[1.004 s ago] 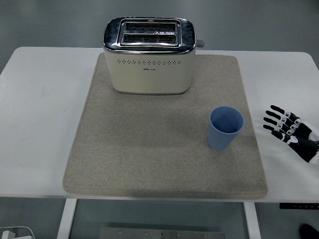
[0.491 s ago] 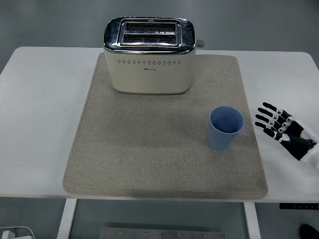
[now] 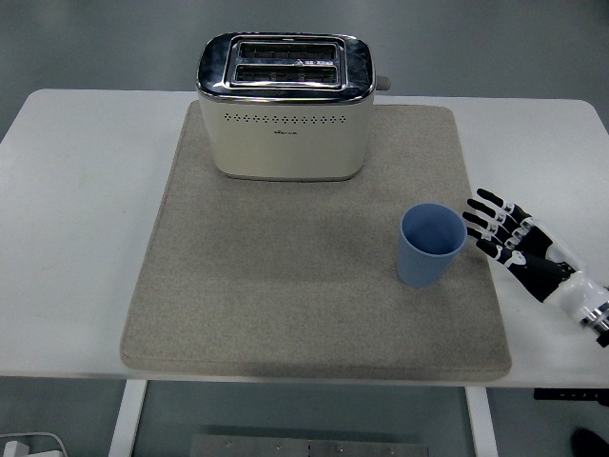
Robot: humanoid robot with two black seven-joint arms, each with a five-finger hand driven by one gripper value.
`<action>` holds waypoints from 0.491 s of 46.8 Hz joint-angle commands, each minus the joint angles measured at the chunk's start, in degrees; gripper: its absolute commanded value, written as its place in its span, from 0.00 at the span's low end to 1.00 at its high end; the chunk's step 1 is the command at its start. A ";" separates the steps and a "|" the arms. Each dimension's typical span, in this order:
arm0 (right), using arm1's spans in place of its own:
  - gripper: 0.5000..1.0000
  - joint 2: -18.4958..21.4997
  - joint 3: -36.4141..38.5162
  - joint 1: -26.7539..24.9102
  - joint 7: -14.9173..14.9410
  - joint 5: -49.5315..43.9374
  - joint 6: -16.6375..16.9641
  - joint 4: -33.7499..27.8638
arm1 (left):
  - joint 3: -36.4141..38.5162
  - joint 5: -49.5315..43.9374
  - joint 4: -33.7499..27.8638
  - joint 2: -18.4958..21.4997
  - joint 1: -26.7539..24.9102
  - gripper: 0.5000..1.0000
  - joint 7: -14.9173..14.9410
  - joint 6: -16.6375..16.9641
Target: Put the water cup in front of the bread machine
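A white tabletop carries a grey mat that covers most of its middle. At the far end of the mat stands a cream toaster with a shiny metal top and two empty slots. The blue cup stands upright and empty on the right part of the mat, nearer than the toaster and off to its right, well apart from it. The right hand reaches in from the right edge, low over the mat's right border, its fingers spread wide and pointing at the cup. The fingertips are just beside the cup's rim, holding nothing.
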 commanded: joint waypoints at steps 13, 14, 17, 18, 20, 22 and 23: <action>0.83 1.91 -0.01 -1.89 0.00 0.00 -0.96 0.01 | 0.00 0.00 0.00 0.00 0.00 1.00 0.00 0.00; 0.83 1.99 -0.01 -1.97 0.00 0.00 -0.96 0.01 | 0.00 0.00 0.00 0.00 0.00 1.00 0.00 0.00; 0.83 2.26 -0.01 -2.15 0.00 0.00 -0.96 0.01 | 0.00 0.00 0.00 0.00 0.00 1.00 0.00 0.00; 0.83 2.35 -0.01 -2.15 0.00 0.00 -0.96 0.01 | 0.00 0.00 0.00 0.00 0.00 1.00 0.00 0.00; 0.83 2.43 -0.01 -2.32 0.00 0.00 -0.96 0.10 | 0.00 0.00 0.00 0.00 0.00 1.00 0.00 0.00; 0.83 2.52 -0.01 -2.50 0.00 0.00 -0.96 0.36 | 0.00 0.00 0.00 0.00 0.00 1.00 0.00 0.00; 0.83 2.61 -0.01 -2.59 0.00 0.00 -0.96 0.54 | 0.00 0.00 0.00 0.00 0.00 1.00 0.00 0.00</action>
